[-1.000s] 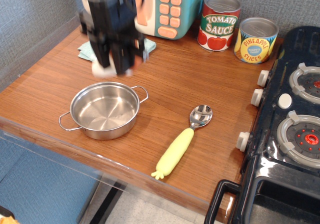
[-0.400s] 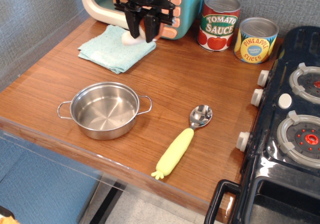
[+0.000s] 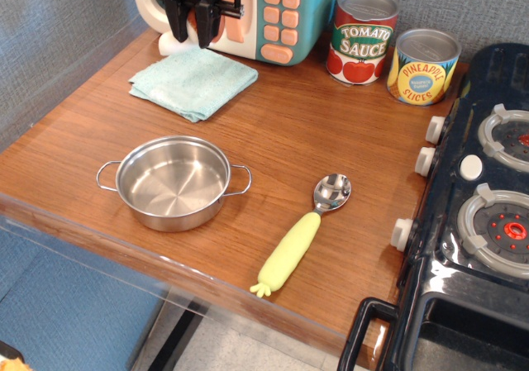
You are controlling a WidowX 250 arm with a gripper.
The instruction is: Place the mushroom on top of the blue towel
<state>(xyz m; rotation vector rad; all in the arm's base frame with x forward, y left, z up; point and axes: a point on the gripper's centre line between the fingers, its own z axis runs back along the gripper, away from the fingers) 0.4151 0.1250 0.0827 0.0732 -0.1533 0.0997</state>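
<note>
The blue towel point(image 3: 194, 82) lies flat at the back left of the wooden table. My black gripper point(image 3: 192, 26) hangs just behind the towel's far edge, in front of the toy microwave. Its jaws are closed on the mushroom point(image 3: 169, 45). The cream-white stem shows, at the lower left of the fingers. The reddish cap is mostly hidden between them. The mushroom is held above the table at the towel's back edge, and I cannot tell whether it touches the cloth.
A teal toy microwave point(image 3: 285, 11) stands at the back. Beside it are a tomato sauce can point(image 3: 362, 36) and a pineapple can point(image 3: 423, 67). A steel pan point(image 3: 173, 183) and a yellow-green-handled spoon point(image 3: 299, 237) lie near the front. A black toy stove point(image 3: 479, 206) is on the right.
The gripper came from near the pan with the mushroom, moved back over the towel, and has now shifted left to the towel's far edge.
</note>
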